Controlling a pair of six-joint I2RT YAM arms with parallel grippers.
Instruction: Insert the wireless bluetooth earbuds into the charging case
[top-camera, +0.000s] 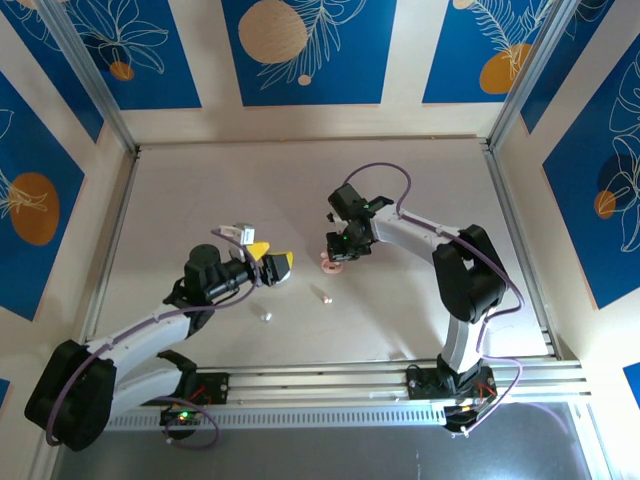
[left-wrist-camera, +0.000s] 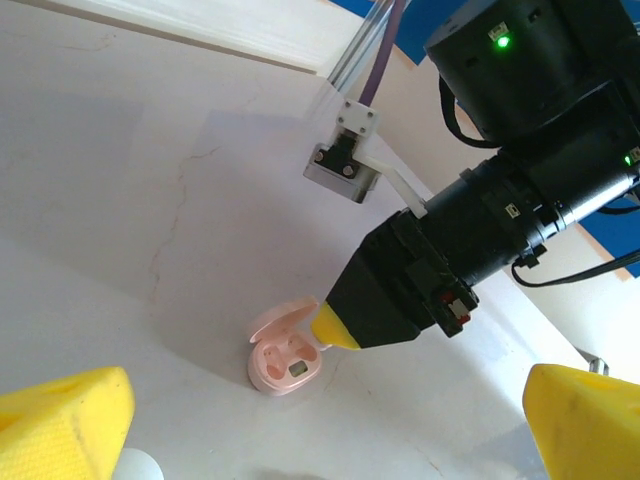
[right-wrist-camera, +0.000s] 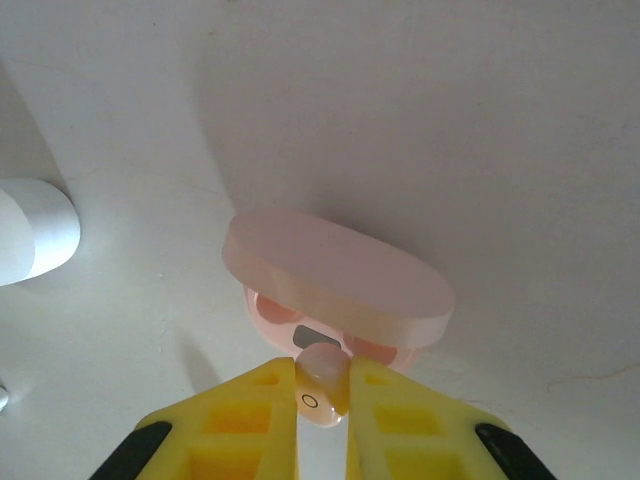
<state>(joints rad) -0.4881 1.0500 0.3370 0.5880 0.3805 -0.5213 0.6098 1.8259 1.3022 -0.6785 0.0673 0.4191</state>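
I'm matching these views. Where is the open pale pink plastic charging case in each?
Top external: pale pink plastic charging case near centre.
Left wrist: the case lower centre.
Right wrist: the case centre.
Shared landmark: right arm's yellow fingers, pinching a pale pink earbud beside it.

Nothing legible anywhere: no lettering, brand or number could be read. The closest thing to a sign was a tiny dark ring printed on the pale pink earbud (right-wrist-camera: 320, 388), caught in the right wrist view. The small grey patch (right-wrist-camera: 318, 337) inside the pink charging case (right-wrist-camera: 340, 285) carried no characters that could be made out.
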